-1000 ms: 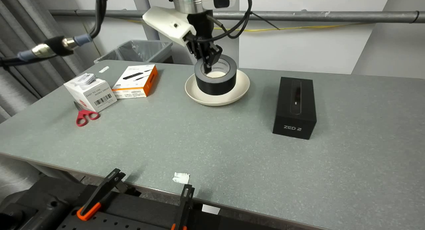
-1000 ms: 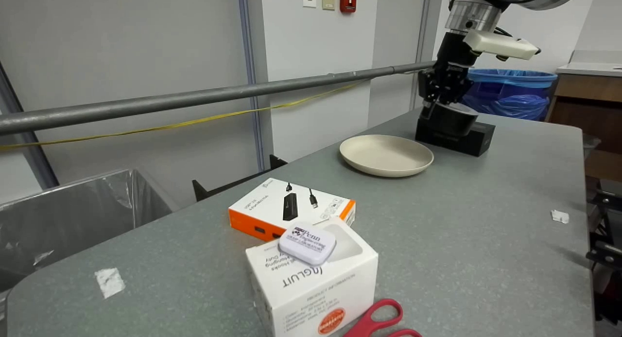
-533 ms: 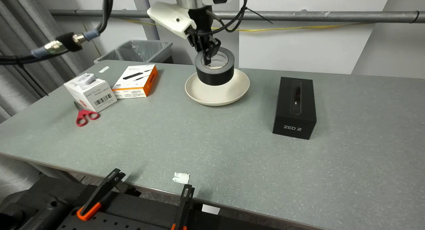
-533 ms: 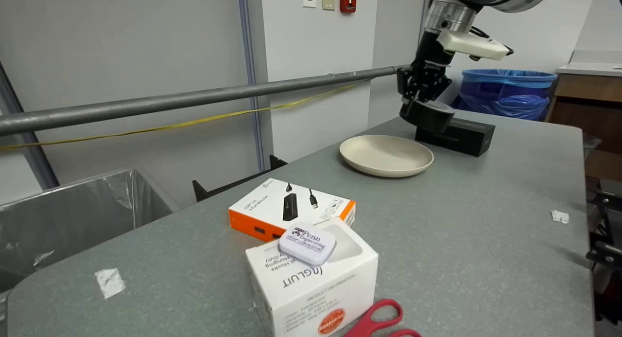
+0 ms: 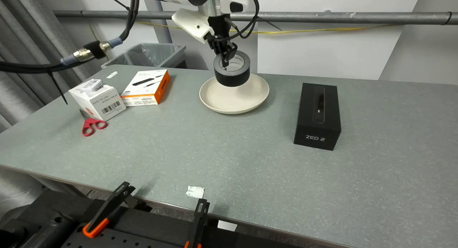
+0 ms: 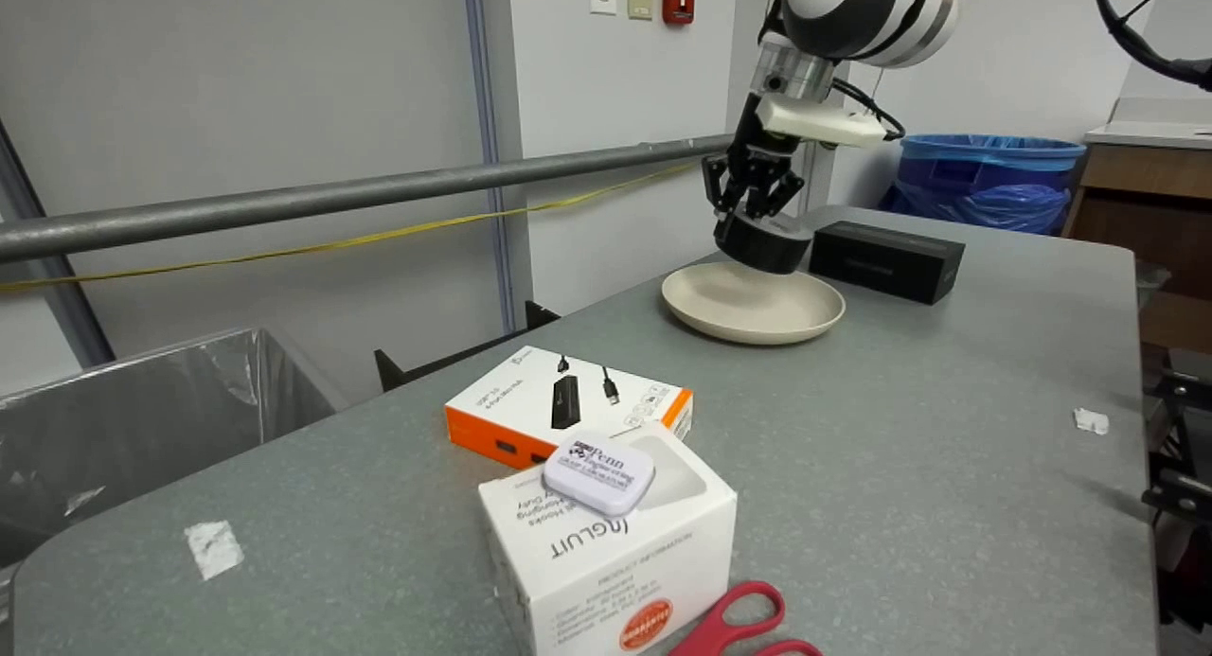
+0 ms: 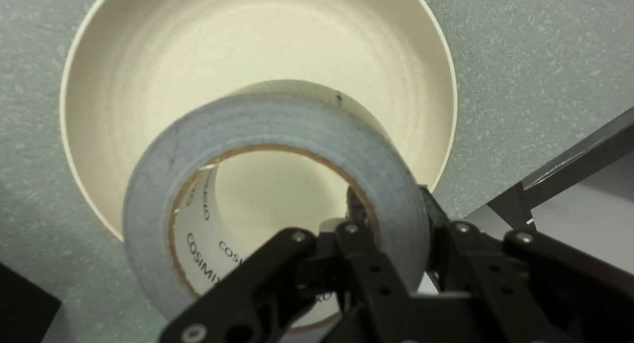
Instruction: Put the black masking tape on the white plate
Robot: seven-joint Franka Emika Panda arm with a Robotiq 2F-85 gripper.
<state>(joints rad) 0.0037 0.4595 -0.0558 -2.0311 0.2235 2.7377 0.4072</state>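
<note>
The gripper (image 7: 393, 207) is clamped on the tape (image 7: 277, 119), pinching one side of the ring: in the wrist view one finger sits inside the core and the other outside, with the roll's thickness between them. The tape hangs in the air over the plate (image 6: 753, 313), apart from it, and in an exterior view it is plainly tilted. Seen from the wrist, the ring covers the lower part of the plate and reaches past the rim there; print shows on the inner face of the core. The plate rests flat on the table (image 5: 214, 151). The black box (image 5: 316, 115), marked ZED 2, lies near the plate without touching it. On the plate's other side stand the orange box (image 5: 145, 87) and the white box (image 6: 606, 571), close together, and a tin (image 6: 598, 473) lies on top of the white box. Red-handled scissors (image 5: 94, 126) are just beside the white box; whether they touch it I cannot tell. A white scrap (image 5: 195, 191) lies near the table's edge, close to a clamp (image 5: 199, 219). A pipe (image 5: 357, 17) runs behind the table.
</note>
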